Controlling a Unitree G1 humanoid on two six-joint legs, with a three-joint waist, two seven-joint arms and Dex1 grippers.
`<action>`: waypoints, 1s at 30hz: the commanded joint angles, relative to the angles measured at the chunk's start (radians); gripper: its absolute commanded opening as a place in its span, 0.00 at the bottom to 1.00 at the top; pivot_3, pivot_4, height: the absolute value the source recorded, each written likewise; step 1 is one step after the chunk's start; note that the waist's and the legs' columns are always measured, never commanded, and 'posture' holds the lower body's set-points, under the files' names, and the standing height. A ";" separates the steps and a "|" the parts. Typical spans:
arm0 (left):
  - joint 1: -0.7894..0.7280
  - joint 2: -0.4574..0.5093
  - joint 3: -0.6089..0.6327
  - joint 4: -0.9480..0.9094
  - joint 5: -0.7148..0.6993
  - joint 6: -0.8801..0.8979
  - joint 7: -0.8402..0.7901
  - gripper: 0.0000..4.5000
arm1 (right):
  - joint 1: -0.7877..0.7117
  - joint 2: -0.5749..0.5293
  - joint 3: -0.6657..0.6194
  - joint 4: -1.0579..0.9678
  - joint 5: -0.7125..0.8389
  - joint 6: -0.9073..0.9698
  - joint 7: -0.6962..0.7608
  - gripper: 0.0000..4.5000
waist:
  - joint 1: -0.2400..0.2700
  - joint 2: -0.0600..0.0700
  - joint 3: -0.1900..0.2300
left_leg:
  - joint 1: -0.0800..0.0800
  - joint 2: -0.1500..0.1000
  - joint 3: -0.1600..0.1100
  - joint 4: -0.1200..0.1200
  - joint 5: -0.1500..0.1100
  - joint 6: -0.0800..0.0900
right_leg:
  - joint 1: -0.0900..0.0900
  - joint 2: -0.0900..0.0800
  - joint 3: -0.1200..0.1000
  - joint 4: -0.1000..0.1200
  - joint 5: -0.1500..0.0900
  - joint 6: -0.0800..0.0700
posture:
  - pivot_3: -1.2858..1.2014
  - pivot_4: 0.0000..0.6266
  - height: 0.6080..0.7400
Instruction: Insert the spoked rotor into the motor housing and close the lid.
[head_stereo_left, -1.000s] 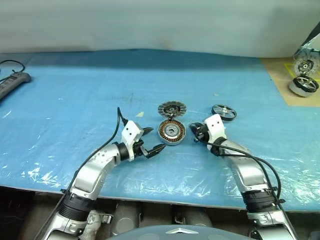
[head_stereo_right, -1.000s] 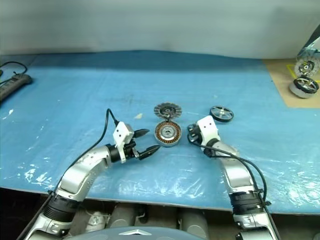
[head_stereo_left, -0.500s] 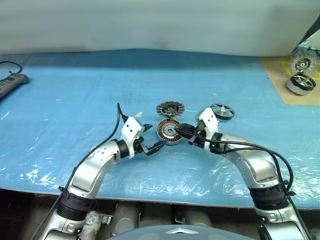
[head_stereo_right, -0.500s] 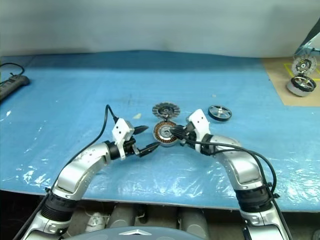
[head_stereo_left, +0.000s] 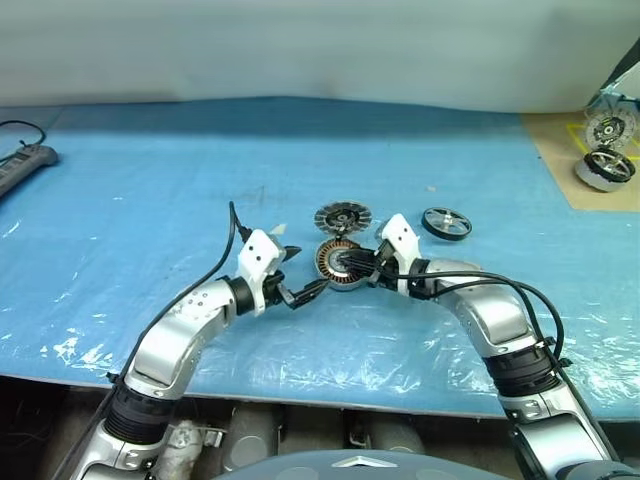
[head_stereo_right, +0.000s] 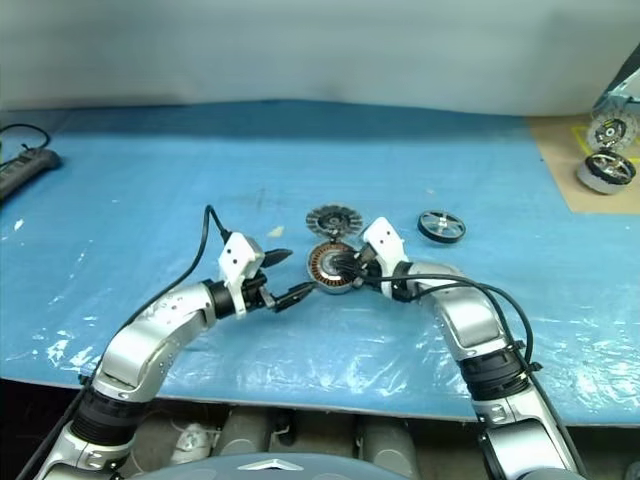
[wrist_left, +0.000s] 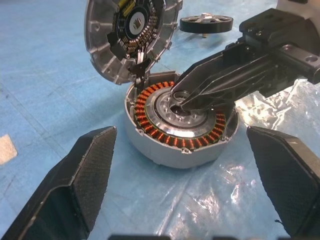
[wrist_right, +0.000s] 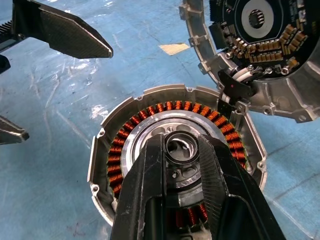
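The motor housing (head_stereo_left: 338, 263), a grey puck with copper windings, sits mid-table. Just behind it the lid (head_stereo_left: 343, 216) stands tilted, its inner face (wrist_right: 260, 45) showing, with wires running from it to the housing rim. The dark spoked rotor (head_stereo_left: 446, 223) lies flat to the right, apart from both grippers. My right gripper (wrist_right: 181, 150) reaches in from the right over the housing's silver hub, shut on a small metal ring there. Whether that ring is loose or part of the hub I cannot tell. My left gripper (head_stereo_left: 303, 272) hangs open just left of the housing, holding nothing.
The table is covered in blue plastic sheet (head_stereo_left: 150, 200). A power strip (head_stereo_left: 22, 166) lies at the far left edge. One other motor sits on a brown board at the far right. A small pale scrap (head_stereo_left: 277, 228) lies left of the lid.
My right gripper swung left from beside the housing to over its hub, turning to point left. The left gripper stayed about where it was, still open.
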 joint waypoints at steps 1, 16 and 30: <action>-0.002 -0.009 -0.006 -0.026 0.001 -0.023 0.005 1.00 | 0.001 -0.013 0.011 -0.024 0.009 -0.001 0.035 0.12 | 0.000 0.000 0.000 | 0.000 0.000 0.000 0.000 0.000 0.000 | 0.000 0.000 0.000 0.000 0.000 0.000 | 0.52 0.24 1.00; -0.017 -0.008 0.003 0.134 0.031 -0.148 -0.044 1.00 | -0.018 -0.006 0.038 0.026 -0.051 -0.043 0.042 0.12 | -0.002 0.000 0.000 | 0.001 0.000 0.000 0.000 0.000 0.000 | 0.000 0.000 0.000 0.000 0.000 0.000 | 0.52 0.24 1.00; 0.006 -0.004 0.011 0.175 0.040 -0.204 -0.056 1.00 | -0.038 -0.001 0.079 0.076 -0.108 -0.072 0.054 0.12 | -0.002 0.000 0.000 | 0.003 0.000 0.000 0.000 0.000 0.000 | 0.002 0.000 0.000 0.001 0.000 0.000 | 0.52 0.24 1.00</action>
